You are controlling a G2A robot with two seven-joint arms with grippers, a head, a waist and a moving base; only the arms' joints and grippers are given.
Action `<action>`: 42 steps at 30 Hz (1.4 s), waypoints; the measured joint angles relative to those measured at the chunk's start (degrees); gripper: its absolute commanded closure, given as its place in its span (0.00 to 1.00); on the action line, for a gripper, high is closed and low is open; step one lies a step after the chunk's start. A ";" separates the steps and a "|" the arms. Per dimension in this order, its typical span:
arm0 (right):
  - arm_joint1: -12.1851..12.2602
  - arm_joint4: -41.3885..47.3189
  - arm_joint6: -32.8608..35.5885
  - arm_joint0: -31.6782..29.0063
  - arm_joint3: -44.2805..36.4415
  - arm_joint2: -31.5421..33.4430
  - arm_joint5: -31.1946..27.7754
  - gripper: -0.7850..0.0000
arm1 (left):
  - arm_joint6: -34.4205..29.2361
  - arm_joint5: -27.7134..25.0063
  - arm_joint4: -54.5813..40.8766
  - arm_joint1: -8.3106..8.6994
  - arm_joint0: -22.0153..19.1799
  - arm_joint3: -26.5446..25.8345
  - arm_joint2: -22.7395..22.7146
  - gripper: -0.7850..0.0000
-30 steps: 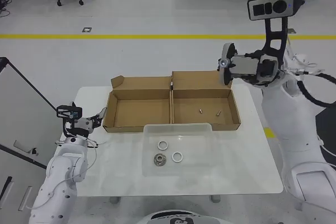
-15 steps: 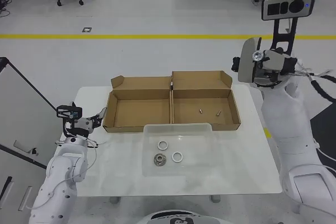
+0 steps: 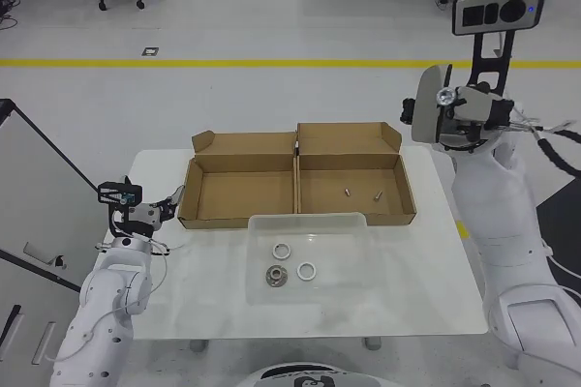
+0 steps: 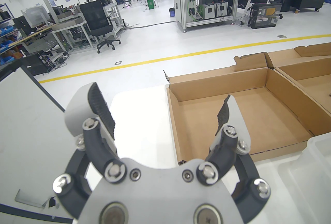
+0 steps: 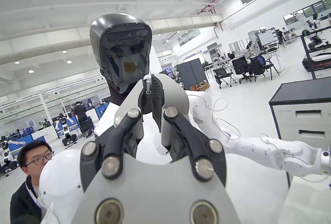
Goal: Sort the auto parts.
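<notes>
Cardboard box (image 3: 296, 182) with two compartments sits mid-frame in the top view on the white counter (image 3: 416, 290), with two small screws (image 3: 348, 191) in its right compartment. Just below it, a clear bin (image 3: 308, 222) holds two white rings (image 3: 282, 251) and a metal hub (image 3: 275, 278). The right hand (image 3: 440, 100) hangs raised at upper right, and the left hand (image 3: 170, 205) is at the counter's left edge. In the left wrist view, the left hand's fingers are spread wide. In the right wrist view, the right hand pinches a small threaded metal part (image 5: 147, 85) at its fingertips.
</notes>
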 measured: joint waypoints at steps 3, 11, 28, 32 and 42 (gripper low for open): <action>0.00 0.00 0.00 0.00 0.00 0.00 0.00 1.00 | 0.00 0.00 0.00 0.00 0.00 0.00 0.00 0.00; 0.00 0.00 0.00 0.00 0.00 0.00 0.00 1.00 | 0.00 0.00 0.00 0.00 0.00 0.00 0.00 0.00; 0.86 -8.00 -0.88 -2.14 -2.12 5.99 4.45 1.00 | 0.00 0.00 0.00 0.00 0.00 0.00 0.00 0.00; 1.07 -9.57 -0.85 -2.18 -1.91 7.36 5.06 1.00 | 0.00 0.00 0.00 0.00 0.00 0.00 0.00 0.00; 1.98 -15.37 0.16 -1.53 -0.06 11.46 7.27 1.00 | 0.00 0.00 0.00 0.00 0.00 0.00 0.00 0.00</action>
